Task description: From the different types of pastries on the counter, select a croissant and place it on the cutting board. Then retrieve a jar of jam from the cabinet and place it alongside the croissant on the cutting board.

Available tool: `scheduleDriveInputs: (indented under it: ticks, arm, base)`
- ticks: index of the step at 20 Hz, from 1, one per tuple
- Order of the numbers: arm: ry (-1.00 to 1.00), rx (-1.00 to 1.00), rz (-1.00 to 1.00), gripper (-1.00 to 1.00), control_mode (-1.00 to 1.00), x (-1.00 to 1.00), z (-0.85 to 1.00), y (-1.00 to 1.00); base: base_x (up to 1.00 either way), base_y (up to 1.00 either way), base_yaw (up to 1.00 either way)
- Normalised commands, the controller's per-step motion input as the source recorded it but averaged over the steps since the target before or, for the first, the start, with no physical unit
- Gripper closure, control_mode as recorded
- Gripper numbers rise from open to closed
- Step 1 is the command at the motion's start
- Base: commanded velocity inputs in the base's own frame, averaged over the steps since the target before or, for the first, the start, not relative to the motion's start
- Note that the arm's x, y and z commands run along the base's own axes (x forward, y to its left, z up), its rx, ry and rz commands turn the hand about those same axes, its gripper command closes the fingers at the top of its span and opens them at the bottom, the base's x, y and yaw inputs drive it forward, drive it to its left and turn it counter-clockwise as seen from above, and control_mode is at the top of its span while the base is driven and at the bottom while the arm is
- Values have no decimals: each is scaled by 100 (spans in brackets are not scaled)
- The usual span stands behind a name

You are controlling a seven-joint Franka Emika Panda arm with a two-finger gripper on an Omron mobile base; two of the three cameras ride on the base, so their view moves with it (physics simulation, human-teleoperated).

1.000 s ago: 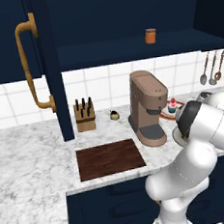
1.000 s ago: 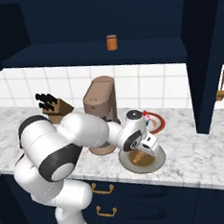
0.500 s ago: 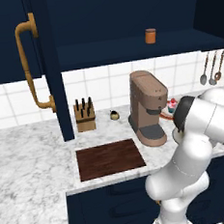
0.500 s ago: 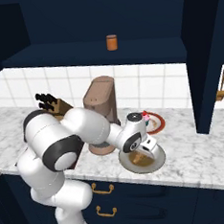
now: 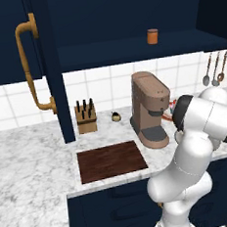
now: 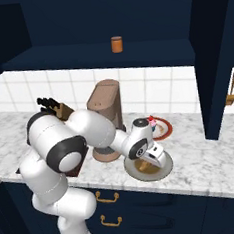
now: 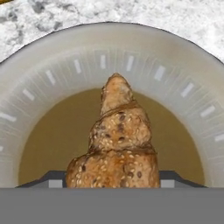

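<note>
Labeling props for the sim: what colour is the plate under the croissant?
Beige plate with pale rim dashes and a darker tan centre under the croissant; clearest in the hand view.

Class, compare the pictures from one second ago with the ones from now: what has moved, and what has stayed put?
The arm's elbow has swung higher while the gripper has stayed low over the plate with the croissant. Whether the fingers have closed on the croissant cannot be told. The cutting board, the jar of jam on the shelf and the coffee machine have not moved.
</note>
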Motion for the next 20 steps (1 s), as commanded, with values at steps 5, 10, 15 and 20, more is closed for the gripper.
scheduleDriveInputs:
  ticks: [5, 10, 15, 20]
  arm:
    - [1, 1, -3, 100, -100, 0, 15, -5]
    - [0, 1, -1, 100, -100, 0, 65, -3]
    - [12, 3, 0, 100, -100, -13, 53, 0]
    - [7, 2, 0, 100, -100, -46, 17, 0]
  base:
    - [0, 0, 0]
    - [0, 0, 0]
    - [0, 0, 0]
    - [0, 0, 0]
